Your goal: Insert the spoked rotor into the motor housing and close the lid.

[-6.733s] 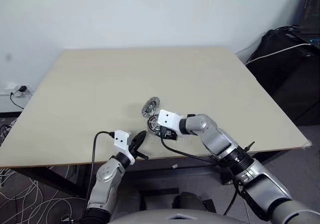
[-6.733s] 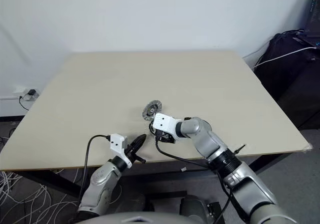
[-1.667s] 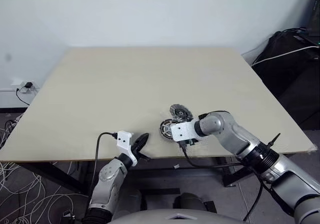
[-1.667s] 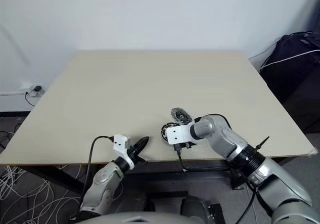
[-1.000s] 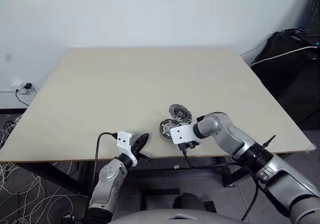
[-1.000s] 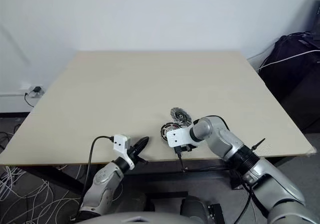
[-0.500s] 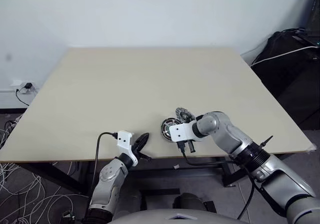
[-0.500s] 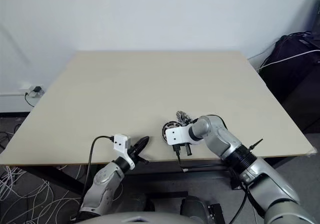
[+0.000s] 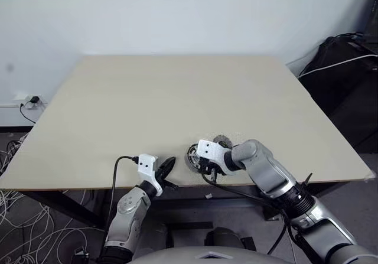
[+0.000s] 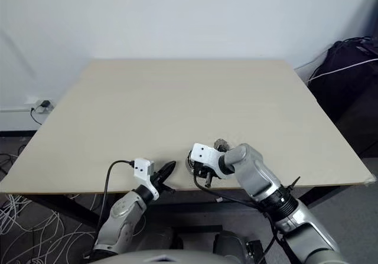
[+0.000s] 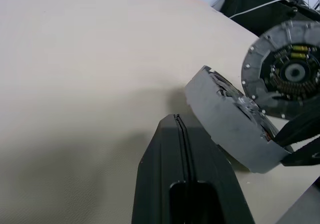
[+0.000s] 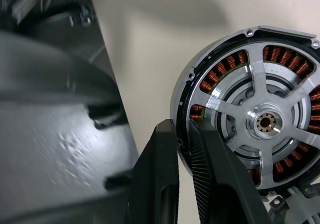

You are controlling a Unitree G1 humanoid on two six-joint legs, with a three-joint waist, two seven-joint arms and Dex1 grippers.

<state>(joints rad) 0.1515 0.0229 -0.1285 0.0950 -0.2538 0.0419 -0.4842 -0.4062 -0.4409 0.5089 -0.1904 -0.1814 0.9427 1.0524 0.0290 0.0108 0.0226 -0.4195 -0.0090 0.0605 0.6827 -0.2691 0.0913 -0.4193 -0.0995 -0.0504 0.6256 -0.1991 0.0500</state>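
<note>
1. The spoked rotor (image 12: 260,124) is seen seated inside the motor housing (image 12: 210,81), with the copper-coloured windings showing between its silver spokes around the small central hub.
2. This assembly is tilted up off the surface (image 9: 147,98) near its front edge, as seen in the left wrist view, where its grey side wall (image 11: 230,124) is raised at an angle.
3. The rim of the assembly is pinched by the right gripper (image 12: 187,169), whose jaws are closed on the edge, one finger on each face.
4. The lid (image 11: 287,76) is found just behind the assembly, stood on edge with its inner face turned to the left wrist camera; whether the two parts touch cannot be told.
5. The left gripper (image 11: 177,149) is held low over the surface just beside the tilted assembly, its jaws pressed fully together on nothing.
6. Dark equipment and cables (image 9: 348,51) are placed beyond the right side of the surface.
</note>
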